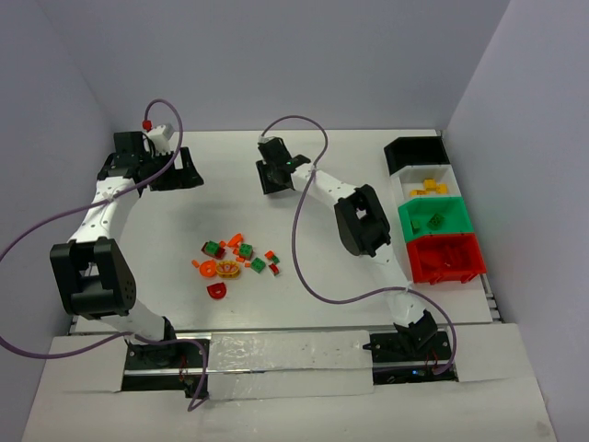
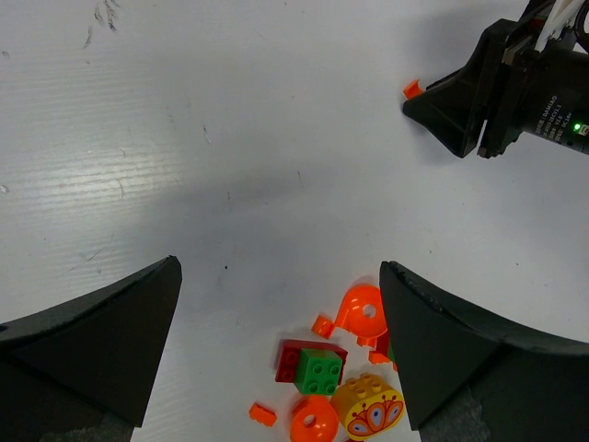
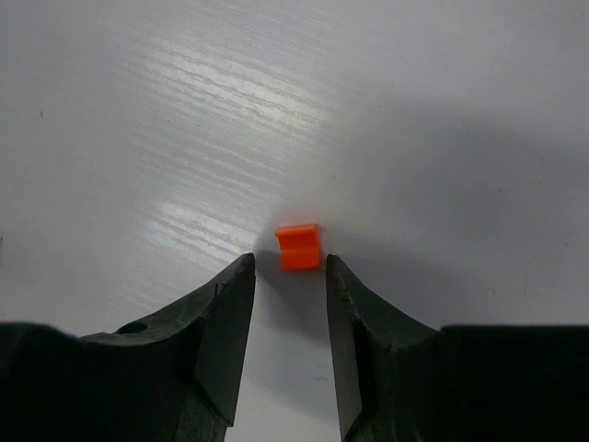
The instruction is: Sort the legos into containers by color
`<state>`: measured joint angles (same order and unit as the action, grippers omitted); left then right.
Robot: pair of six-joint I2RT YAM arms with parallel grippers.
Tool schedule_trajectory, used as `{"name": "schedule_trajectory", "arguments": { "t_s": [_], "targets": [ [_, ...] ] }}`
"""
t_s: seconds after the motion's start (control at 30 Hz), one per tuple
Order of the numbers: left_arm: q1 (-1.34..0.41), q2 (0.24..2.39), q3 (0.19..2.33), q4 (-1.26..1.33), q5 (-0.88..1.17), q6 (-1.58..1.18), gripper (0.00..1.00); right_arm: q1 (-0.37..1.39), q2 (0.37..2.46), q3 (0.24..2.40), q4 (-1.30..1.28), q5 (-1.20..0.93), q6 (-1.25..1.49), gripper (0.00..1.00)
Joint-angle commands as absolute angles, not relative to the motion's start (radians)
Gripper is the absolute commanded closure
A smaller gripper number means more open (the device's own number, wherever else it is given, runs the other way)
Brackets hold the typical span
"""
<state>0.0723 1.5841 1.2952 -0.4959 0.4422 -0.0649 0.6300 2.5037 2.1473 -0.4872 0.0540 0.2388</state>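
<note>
A pile of legos (image 1: 235,258) in red, green, orange and yellow lies mid-table. In the left wrist view it shows as a green brick (image 2: 322,370) on a dark red one, orange round pieces (image 2: 361,311) and a yellow round brick (image 2: 368,405). One small orange lego (image 3: 298,247) lies apart, just beyond the tips of my right gripper (image 3: 289,260). That gripper's jaws are narrowly open and touch nothing. My left gripper (image 2: 280,265) hovers wide open and empty at the far left (image 1: 170,170). The containers stand in a row at the right: black (image 1: 416,152), white (image 1: 405,189), green (image 1: 434,219), red (image 1: 446,258).
The white bin holds yellow pieces (image 1: 429,189), and the green and red bins hold bricks of their own colours. Purple cables loop over both arms. Walls close in the table at the back and on both sides.
</note>
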Motion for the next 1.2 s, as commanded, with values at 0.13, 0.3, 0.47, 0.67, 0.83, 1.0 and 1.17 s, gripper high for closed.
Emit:
{"name": "schedule_trajectory", "arguments": {
  "t_s": [0.13, 0.3, 0.47, 0.67, 0.83, 1.0, 1.17],
  "targets": [
    [0.078, 1.577, 1.361, -0.485, 0.434, -0.051, 0.01, 0.638, 2.523, 2.195, -0.499, 0.072, 0.250, 0.62],
    [0.077, 1.577, 1.365, -0.489, 0.434, -0.046, 0.01, 0.638, 2.528, 2.203, -0.502, 0.077, 0.250, 0.69],
    [0.078, 1.578, 1.376, -0.494, 0.433, -0.044, 0.01, 0.640, 2.520, 2.190, -0.504, 0.091, 0.250, 0.77],
    [0.077, 1.577, 1.376, -0.493, 0.441, -0.042, 0.01, 0.634, 2.455, 2.109, -0.494, 0.105, 0.205, 1.00],
    [0.075, 1.577, 1.365, -0.479, 0.470, -0.047, 0.01, 0.580, 2.277, 2.043, -0.466, 0.008, 0.196, 1.00],
    [0.058, 1.593, 1.369, -0.458, 0.485, -0.052, 0.01, 0.499, 2.096, 1.954, -0.448, -0.072, 0.166, 1.00],
    [0.009, 1.622, 1.399, -0.442, 0.470, -0.043, 0.01, 0.356, 1.974, 1.887, -0.496, -0.139, 0.133, 1.00]
  ]
}}
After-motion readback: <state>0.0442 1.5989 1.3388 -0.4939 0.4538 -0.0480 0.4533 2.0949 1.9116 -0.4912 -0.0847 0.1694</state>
